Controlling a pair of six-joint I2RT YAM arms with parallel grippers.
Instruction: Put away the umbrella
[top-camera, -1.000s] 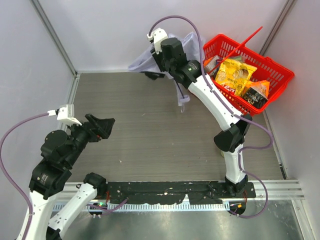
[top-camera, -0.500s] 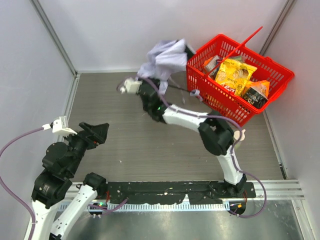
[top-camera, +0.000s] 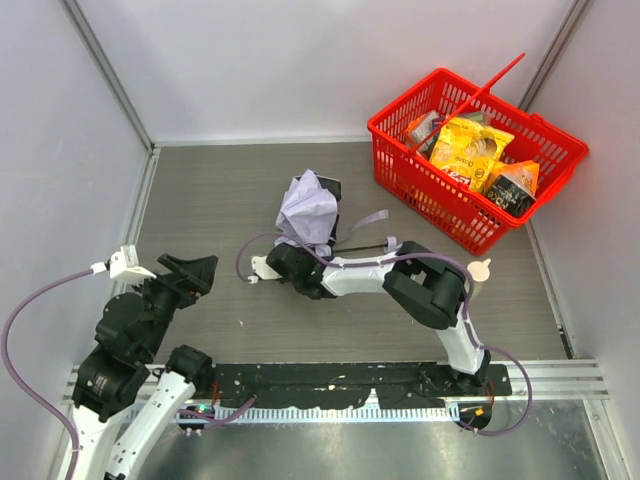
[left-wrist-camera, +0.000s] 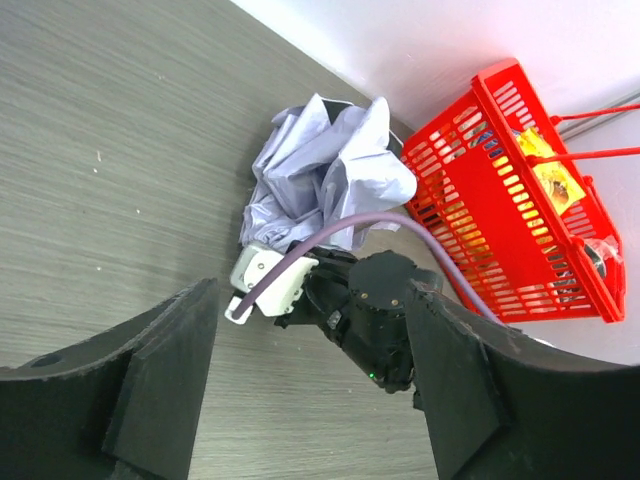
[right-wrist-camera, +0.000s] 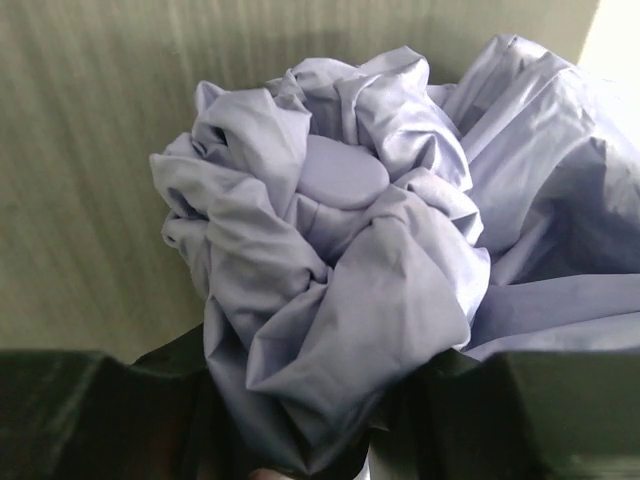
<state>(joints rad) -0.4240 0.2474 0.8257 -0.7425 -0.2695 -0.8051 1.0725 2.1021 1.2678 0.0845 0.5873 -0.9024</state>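
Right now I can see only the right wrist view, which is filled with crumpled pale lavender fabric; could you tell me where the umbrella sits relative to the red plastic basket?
Observer: The pale lavender folding umbrella lies bunched on the grey table, to the left of the red plastic basket and outside it.
Operator: Thank you. Is the left gripper anywhere near it?
Observer: No. The left gripper is open and hovers over the table's near-left part, apart from the umbrella.
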